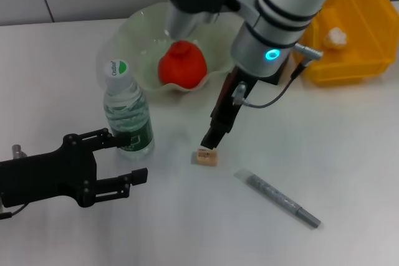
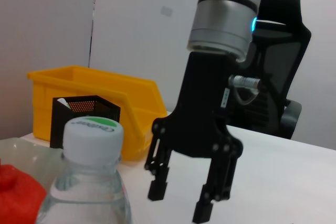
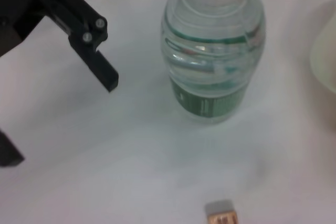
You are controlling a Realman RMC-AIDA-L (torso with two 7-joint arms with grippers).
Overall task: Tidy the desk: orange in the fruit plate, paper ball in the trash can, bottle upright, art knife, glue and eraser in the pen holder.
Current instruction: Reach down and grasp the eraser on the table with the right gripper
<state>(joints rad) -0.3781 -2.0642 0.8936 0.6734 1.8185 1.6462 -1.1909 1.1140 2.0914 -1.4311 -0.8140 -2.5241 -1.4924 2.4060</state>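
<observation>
The clear water bottle (image 1: 128, 116) stands upright with a white cap; it also shows in the left wrist view (image 2: 93, 182) and the right wrist view (image 3: 215, 61). My left gripper (image 1: 136, 156) is open beside it, its upper finger by the label. The orange (image 1: 182, 65) lies in the pale fruit plate (image 1: 134, 29). The small tan eraser (image 1: 206, 157) lies on the table. My right gripper (image 1: 211, 143) hangs just above it, and the left wrist view shows this gripper (image 2: 179, 203) open. A grey pen-shaped tool (image 1: 277, 197) lies to the right. The paper ball (image 1: 335, 37) sits in the yellow bin (image 1: 355, 60).
A black mesh pen holder (image 2: 84, 109) stands in front of the yellow bin (image 2: 105, 87); in the head view my right arm hides it. The eraser (image 3: 221, 214) shows in the right wrist view, with a left gripper finger (image 3: 100, 64) near the bottle.
</observation>
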